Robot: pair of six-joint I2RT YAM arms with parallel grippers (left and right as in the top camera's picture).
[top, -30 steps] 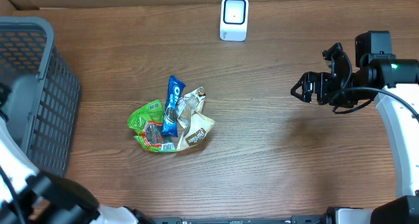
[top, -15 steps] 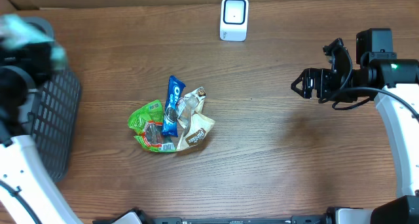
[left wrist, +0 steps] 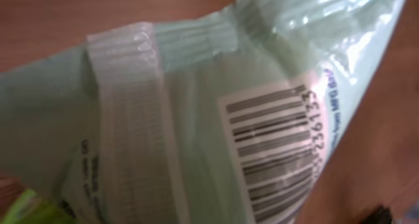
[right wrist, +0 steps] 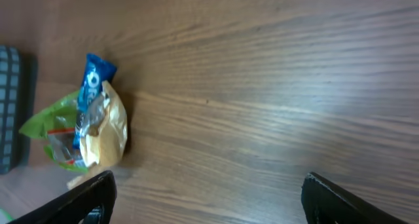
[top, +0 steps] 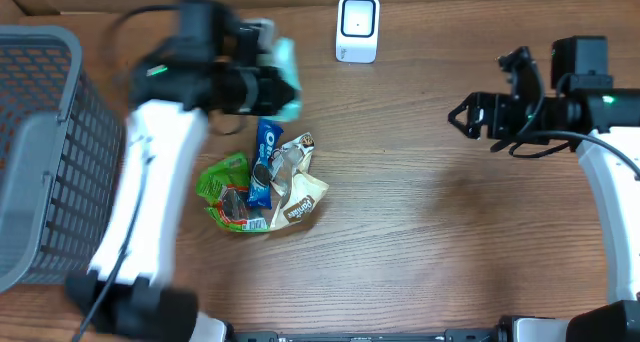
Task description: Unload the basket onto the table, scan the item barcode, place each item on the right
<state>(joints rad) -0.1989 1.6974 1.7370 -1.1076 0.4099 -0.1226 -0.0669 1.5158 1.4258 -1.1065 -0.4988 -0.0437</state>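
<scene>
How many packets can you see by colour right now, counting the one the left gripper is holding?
Pale green packet, held: 1
Bright green packet: 1
Blue packet: 1
Tan packet: 1
Total: 4 that I can tell apart. The three lying down overlap, so more may be hidden.

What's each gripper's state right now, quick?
Left gripper: closed, holding the pale green packet.
Right gripper: open, holding nothing.
</scene>
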